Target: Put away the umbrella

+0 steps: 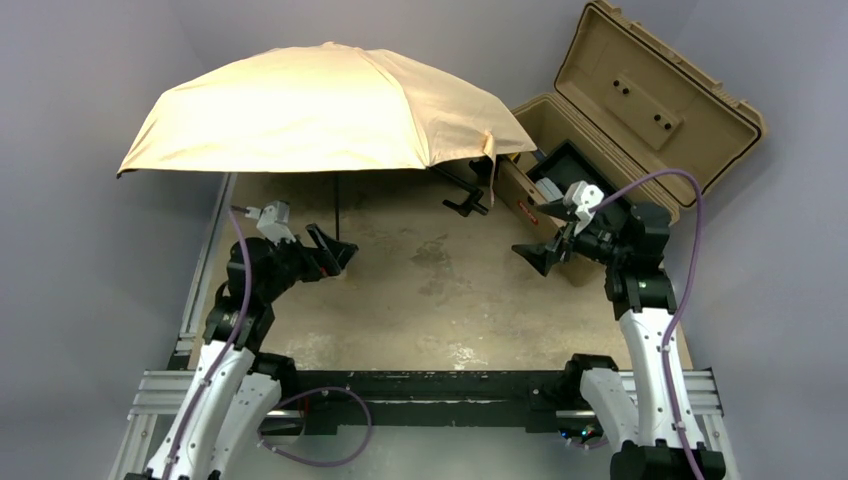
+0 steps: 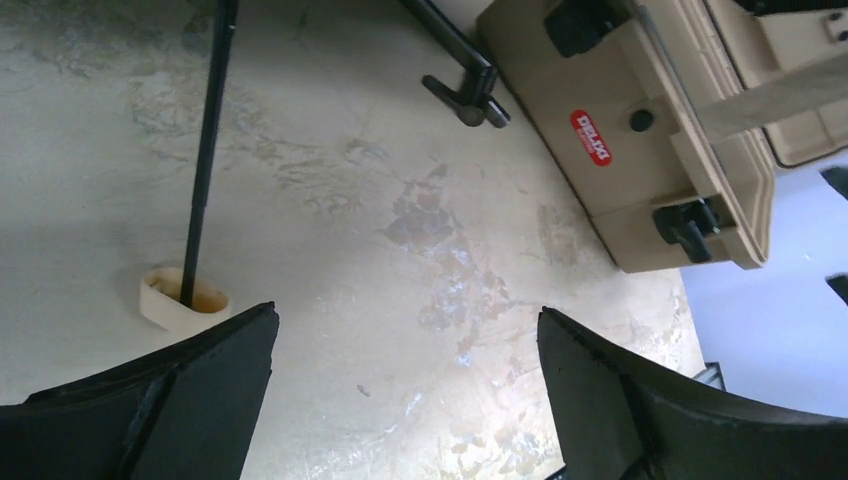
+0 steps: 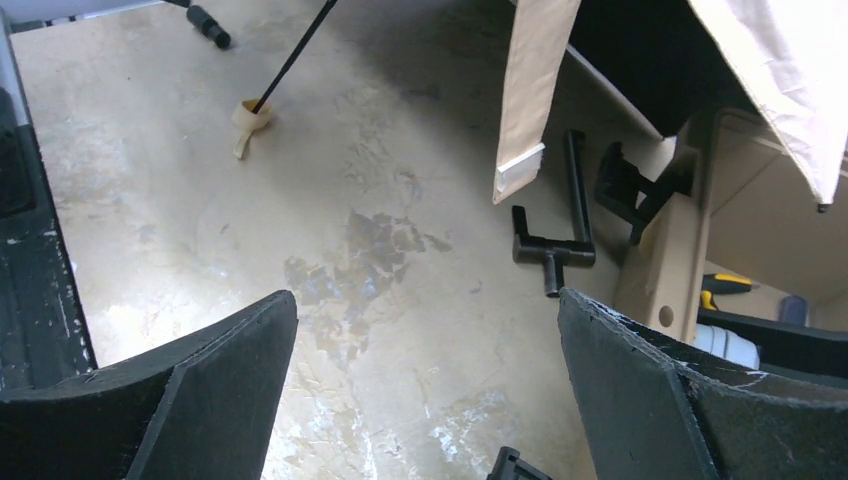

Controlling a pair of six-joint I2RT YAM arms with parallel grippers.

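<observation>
The umbrella stands open on the table, its beige canopy (image 1: 320, 110) spread over the far left and middle. Its thin black shaft (image 2: 205, 150) runs down to the pale knob handle (image 2: 180, 300), which rests on the tabletop. My left gripper (image 2: 408, 330) is open and empty, well above the table, with the handle just beyond its left fingertip. My right gripper (image 3: 428, 310) is open and empty, in front of the case. It sees the handle (image 3: 250, 115) far off and a beige strap (image 3: 530, 90) hanging from the canopy edge.
A hard tan case (image 1: 620, 110) stands open at the back right, lid up, with items inside; the canopy's right edge overlaps its front. A dark metal L-shaped bar (image 3: 555, 245) lies on the table beside the case. The worn tabletop (image 1: 430, 300) ends at a black rail in front.
</observation>
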